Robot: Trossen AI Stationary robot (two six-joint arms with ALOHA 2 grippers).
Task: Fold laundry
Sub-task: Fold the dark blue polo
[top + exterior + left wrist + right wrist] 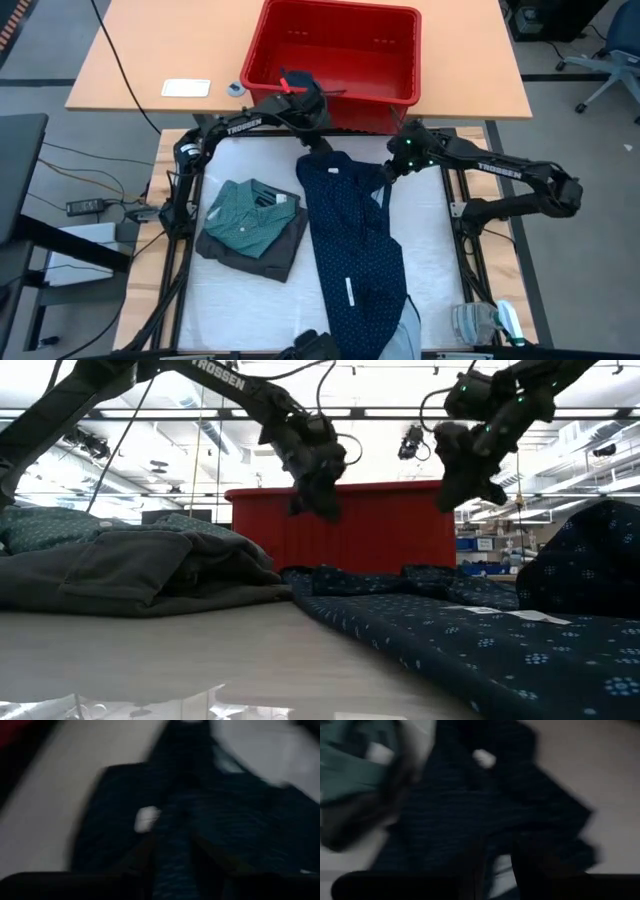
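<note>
**Navy shirt spread on the worktop, both arms raised at its far end**

Nearest the camera in the low view, the navy dotted shirt (355, 250) lies lengthwise down the middle of the white-padded worktop (250, 300), its near end reaching the front edge and a small white label showing on the cloth. Beside it, toward the left arm's side, sits a folded stack — the teal-green dotted collared shirt (247, 212) resting on top of the charcoal grey piece (282, 252), whose edge shows beneath and to one side. Stack and navy shirt lie just beside each other.

At the far end of the navy shirt, the left gripper (318, 495) hangs above the collar area, clear of the cloth in the low view; the right gripper (478, 485) hangs likewise above the shirt's far corner on its own side. Both grippers' fingers are partly open, pinching no cloth — both wrist views are blurred.

Beyond the worktop stands the red plastic basket (335, 55) on a wooden table (130, 60).
</note>
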